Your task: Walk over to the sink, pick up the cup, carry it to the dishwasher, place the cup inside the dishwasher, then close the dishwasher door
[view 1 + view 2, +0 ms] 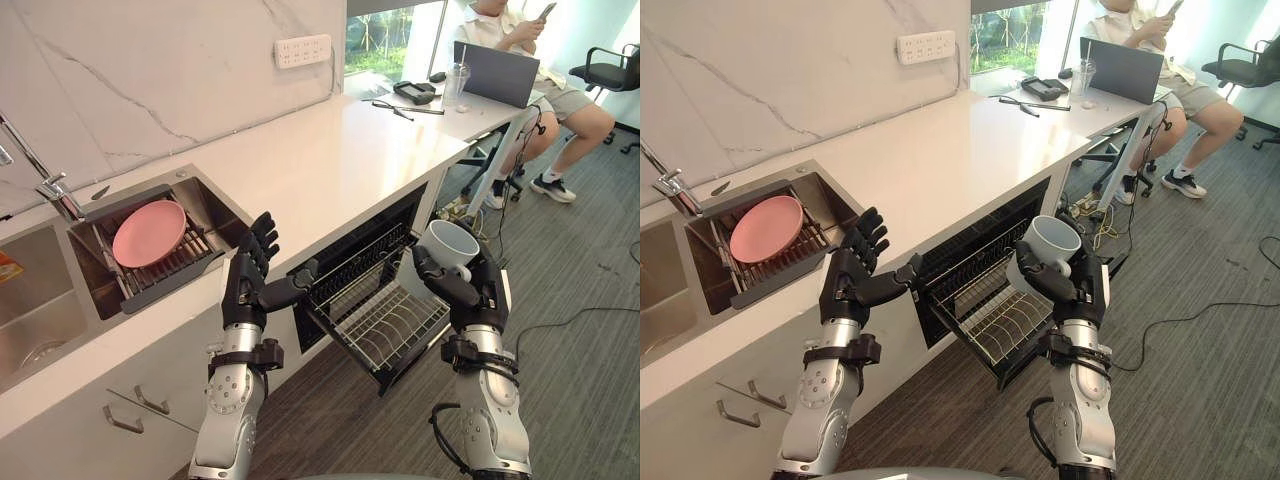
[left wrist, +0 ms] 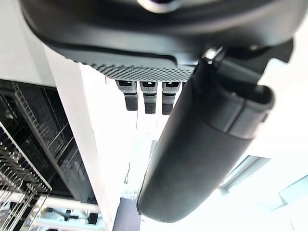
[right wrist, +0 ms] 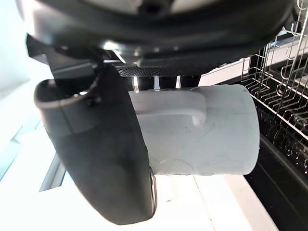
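While the right robot hand (image 1: 470, 290) is raised in the left eye view, it grips the white cup (image 1: 447, 248), thumb and fingers curled round the cup's body. The cup's mouth is tilted upward. The cup hangs above the outer end of the pulled-out wire rack (image 1: 385, 320) of the open dishwasher (image 1: 350, 255), apart from the wires. The left robot hand (image 1: 245, 280) is held up in front of the counter (image 1: 330, 160) edge, spread wide and carrying nothing.

In the right eye view, a pink plate (image 1: 765, 228) leans in a drainer set in the sink (image 1: 830, 195), well apart from the cup. A person (image 1: 1150, 40) sits at the far end of the counter behind a laptop (image 1: 1122, 68).

In the left wrist view, the left fingers (image 2: 149, 98) are straight and the thumb stands clear of them, with nothing between. Part of the rack shows beyond.

In the right wrist view, the thumb lies across the cup's wall, just beside the handle. The fingers reach round the far side. The rack wires show past the cup.
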### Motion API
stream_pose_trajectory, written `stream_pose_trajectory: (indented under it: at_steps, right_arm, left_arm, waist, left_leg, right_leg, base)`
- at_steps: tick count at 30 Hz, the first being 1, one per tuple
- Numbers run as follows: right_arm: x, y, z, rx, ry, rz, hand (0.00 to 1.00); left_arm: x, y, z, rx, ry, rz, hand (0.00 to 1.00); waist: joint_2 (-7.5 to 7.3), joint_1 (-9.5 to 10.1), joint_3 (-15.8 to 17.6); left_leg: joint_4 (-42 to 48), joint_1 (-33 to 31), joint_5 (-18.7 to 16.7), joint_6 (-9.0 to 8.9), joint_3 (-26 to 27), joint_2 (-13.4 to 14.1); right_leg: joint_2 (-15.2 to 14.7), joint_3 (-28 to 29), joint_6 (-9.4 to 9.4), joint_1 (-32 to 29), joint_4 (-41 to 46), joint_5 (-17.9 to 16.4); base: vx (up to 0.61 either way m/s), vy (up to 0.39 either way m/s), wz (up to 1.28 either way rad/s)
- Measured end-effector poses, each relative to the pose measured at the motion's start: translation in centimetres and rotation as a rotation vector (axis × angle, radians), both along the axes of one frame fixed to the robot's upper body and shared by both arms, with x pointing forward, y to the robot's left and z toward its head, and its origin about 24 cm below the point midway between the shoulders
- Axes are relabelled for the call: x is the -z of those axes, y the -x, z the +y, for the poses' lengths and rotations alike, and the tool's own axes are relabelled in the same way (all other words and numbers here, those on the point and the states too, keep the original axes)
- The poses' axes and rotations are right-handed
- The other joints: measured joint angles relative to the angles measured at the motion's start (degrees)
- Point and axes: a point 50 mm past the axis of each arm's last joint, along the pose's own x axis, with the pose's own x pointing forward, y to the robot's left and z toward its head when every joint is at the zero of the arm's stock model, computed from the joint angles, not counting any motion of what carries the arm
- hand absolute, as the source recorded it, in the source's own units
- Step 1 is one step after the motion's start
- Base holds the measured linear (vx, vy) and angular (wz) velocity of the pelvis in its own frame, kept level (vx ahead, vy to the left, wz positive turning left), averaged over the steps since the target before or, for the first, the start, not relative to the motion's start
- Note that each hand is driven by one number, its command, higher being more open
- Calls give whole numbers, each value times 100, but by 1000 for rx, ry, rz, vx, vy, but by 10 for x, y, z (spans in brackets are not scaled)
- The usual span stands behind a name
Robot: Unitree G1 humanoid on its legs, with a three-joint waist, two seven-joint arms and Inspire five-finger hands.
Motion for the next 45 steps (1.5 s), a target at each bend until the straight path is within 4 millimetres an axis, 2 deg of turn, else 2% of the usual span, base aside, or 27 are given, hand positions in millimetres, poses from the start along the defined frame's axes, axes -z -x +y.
stream_pose_trajectory:
  at_steps: [6,12,17,20,25,33,38,41,45]
  right_arm:
    - [0,0,-1,0,63,12,30]
    - [2,1,-2,3,79,35,30]
    - [10,9,-10,11,121,78,30]
    - [15,15,-18,20,166,117,30]
    - [29,22,-30,39,219,202,30]
    - [48,26,-35,41,279,307,30]
    - [65,31,-40,36,283,398,30]
    - [66,30,-43,29,299,407,30]
    - [52,14,-49,7,364,357,30]
  left_arm:
    - [3,2,1,12,-8,9,90]
    - [14,9,2,79,-5,53,90]
    - [38,20,5,134,7,154,90]
    - [64,32,12,128,-1,281,90]
    - [95,52,29,72,-8,440,90]
    - [127,70,51,5,-87,607,90]
    - [157,92,57,-19,-110,777,90]
    - [164,100,61,-31,-113,823,90]
    - [168,106,76,-82,-147,859,90]
  waist:
    - [8,-3,9]
    - [33,-7,37]
    - [33,-4,41]
    - [34,-8,158]
    - [34,2,186]
    - [41,26,204]
    - [52,102,211]
    - [73,145,236]
    - [132,149,438]
  left_leg:
    - [0,-6,-6,-2,-1,0]
    - [0,-12,-9,-6,2,-1]
    - [0,-18,-22,-23,6,-1]
    - [0,-17,-29,-25,9,2]
    - [-1,-39,-40,-34,5,4]
    - [0,-56,-38,-32,-13,3]
    - [0,-173,-22,-16,-57,1]
    - [2,-218,-22,-16,-78,-5]
    - [75,-408,-20,-12,-145,-27]
  right_leg:
    - [-2,0,1,-2,-1,-1]
    - [-1,2,2,-24,-13,-1]
    - [-2,3,2,-19,-47,-1]
    - [1,4,2,-13,-59,-1]
    - [3,-7,2,-19,-83,-2]
    - [-2,-27,2,-26,-83,-3]
    - [-2,-72,1,-129,-79,-3]
    - [-6,-95,1,-159,-82,-3]
    - [-32,-163,2,-286,-71,-2]
  base:
    - [0,0,0]
    - [0,0,0]
    - [0,0,0]
    - [0,0,0]
    - [0,0,0]
    - [0,0,0]
    - [-5,-7,3]
    - [-10,-18,5]
    - [-24,-9,8]
